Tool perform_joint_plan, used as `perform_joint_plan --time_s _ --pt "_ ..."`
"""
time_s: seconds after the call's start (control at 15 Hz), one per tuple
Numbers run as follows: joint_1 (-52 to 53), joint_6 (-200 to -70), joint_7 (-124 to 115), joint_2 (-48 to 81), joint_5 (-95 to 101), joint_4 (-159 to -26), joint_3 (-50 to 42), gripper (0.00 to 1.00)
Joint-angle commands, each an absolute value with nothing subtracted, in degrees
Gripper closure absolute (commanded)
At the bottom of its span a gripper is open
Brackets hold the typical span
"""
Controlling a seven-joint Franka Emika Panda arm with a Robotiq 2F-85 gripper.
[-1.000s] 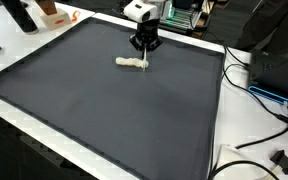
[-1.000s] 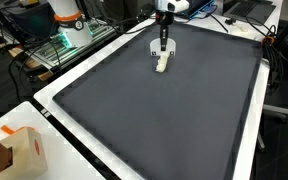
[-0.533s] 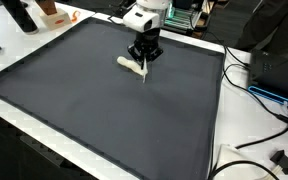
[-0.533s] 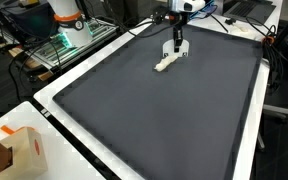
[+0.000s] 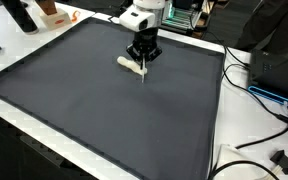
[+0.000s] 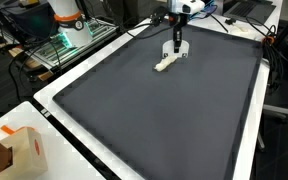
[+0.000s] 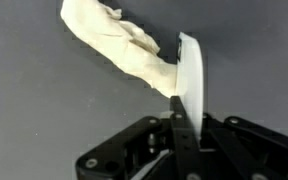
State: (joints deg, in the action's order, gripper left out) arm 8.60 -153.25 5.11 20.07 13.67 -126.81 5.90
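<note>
A cream, crumpled, elongated cloth-like piece (image 5: 131, 65) lies on the dark mat (image 5: 94, 110) near its far edge; it also shows in the other exterior view (image 6: 163, 65). My gripper (image 5: 144, 60) stands upright over one end of it, as both exterior views show (image 6: 177, 50). In the wrist view the jaws (image 7: 184, 100) are shut on a thin white blade-like tool that touches one end of the piece (image 7: 119, 45), which stretches away to the upper left. That end looks raised a little; the rest lies on the mat.
The mat lies on a white table (image 6: 64, 125). An orange and white box (image 6: 24, 150) stands at a near corner. Cables (image 5: 259, 95) and dark gear lie beside one edge. A black bottle (image 5: 19, 14) and equipment stand at the back.
In the first half second my gripper shifted sideways with the white tool and swung the cream piece to a slant. The gripper is still moving slowly.
</note>
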Motion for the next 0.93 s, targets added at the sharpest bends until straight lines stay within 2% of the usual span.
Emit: perform_joint_plan --time_s 0.0,0.33,0.87 --pt "6.89 -159.00 5.32 18.47 11.46 -135.95 5.74 0.99" --pt "5.44 -161.30 5.33 14.35 9.29 -143.61 5.37 0.99" --pt "4.12 -158.22 6.21 11.99 7.36 -147.83 5.00 0.99"
